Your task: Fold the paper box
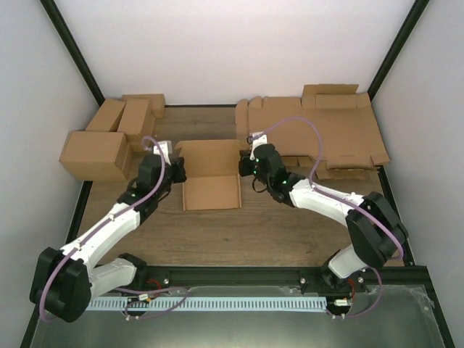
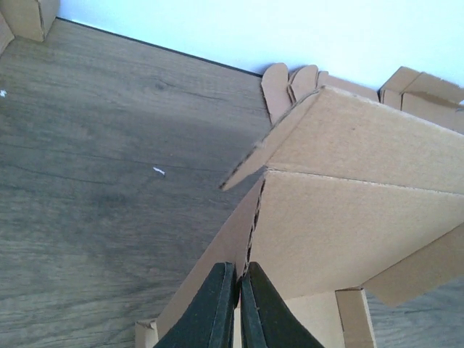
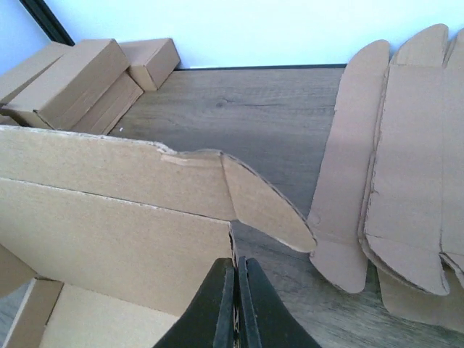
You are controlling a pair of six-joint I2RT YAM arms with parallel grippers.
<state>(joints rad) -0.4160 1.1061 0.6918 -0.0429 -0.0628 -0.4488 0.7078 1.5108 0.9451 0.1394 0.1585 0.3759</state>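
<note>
The paper box (image 1: 211, 181) is a plain brown half-folded box in the middle of the table, its back wall raised and its lid panel leaning back. My left gripper (image 1: 174, 171) is shut on the left side flap of the box's raised lid; in the left wrist view the fingers (image 2: 217, 312) pinch the flap's edge (image 2: 250, 239). My right gripper (image 1: 245, 167) is shut on the lid's right side flap; in the right wrist view the fingers (image 3: 254, 312) pinch the flap's edge, with the box's back wall (image 3: 109, 232) and a rounded flap (image 3: 264, 206) just beyond.
Several finished brown boxes (image 1: 109, 141) stand at the back left. A pile of flat brown sheets (image 1: 326, 130) lies at the back right, close to my right arm; its flaps show in the right wrist view (image 3: 406, 167). The table's back edge meets a white wall.
</note>
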